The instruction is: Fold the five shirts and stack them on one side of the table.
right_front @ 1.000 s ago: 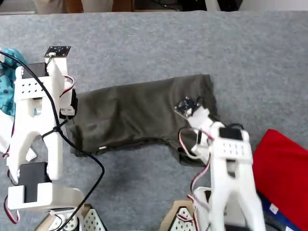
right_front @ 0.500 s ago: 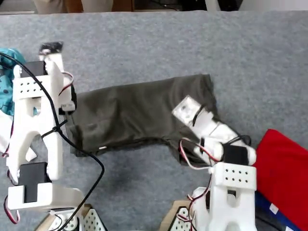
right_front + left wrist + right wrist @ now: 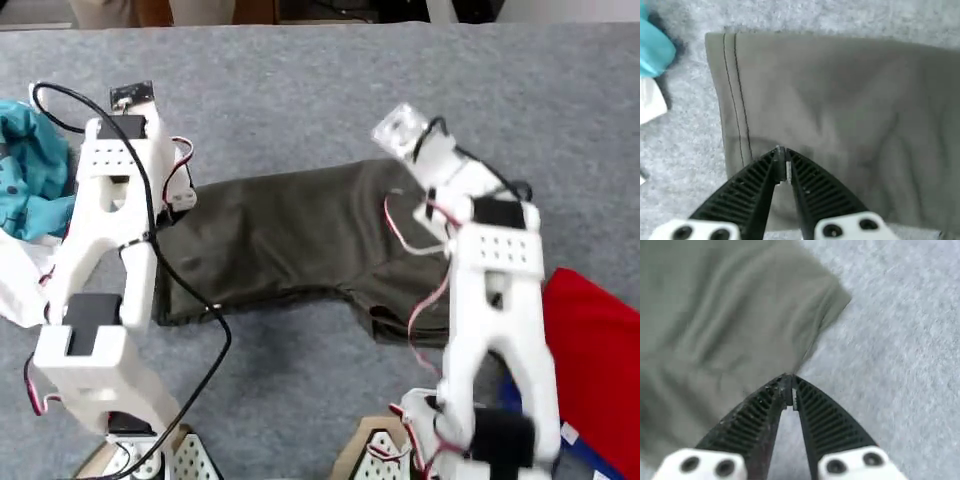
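Your widest room is the bare grey table (image 3: 300, 80) beyond the olive shirt (image 3: 290, 240). A broad band of bare surface runs along the whole far edge and into the far right corner. A narrower strip of bare table lies between the shirt and the near edge, with the two arm bases standing on either side of it.

The left edge is crowded: a crumpled teal shirt (image 3: 35, 175) lies there, with a white cloth (image 3: 20, 285) just nearer to you. By the near right corner lies a red shirt (image 3: 590, 350), close to the right arm and apart from the olive shirt.

The olive shirt lies flat around the table's middle. Its long axis runs from the left edge toward the right edge, and the right end tilts slightly toward the far edge. Its stitched hem end points at the left edge. At the right end a flap of cloth juts toward the near edge.

Your left gripper (image 3: 781, 159) is pressed together, with its tips over the olive shirt just inside the stitched hem. You cannot tell whether any cloth is caught between them. Your right gripper (image 3: 789, 387) is also pressed together, with its tips at the border where a shirt corner meets bare table. In the high view each arm stands over its own end of the shirt.
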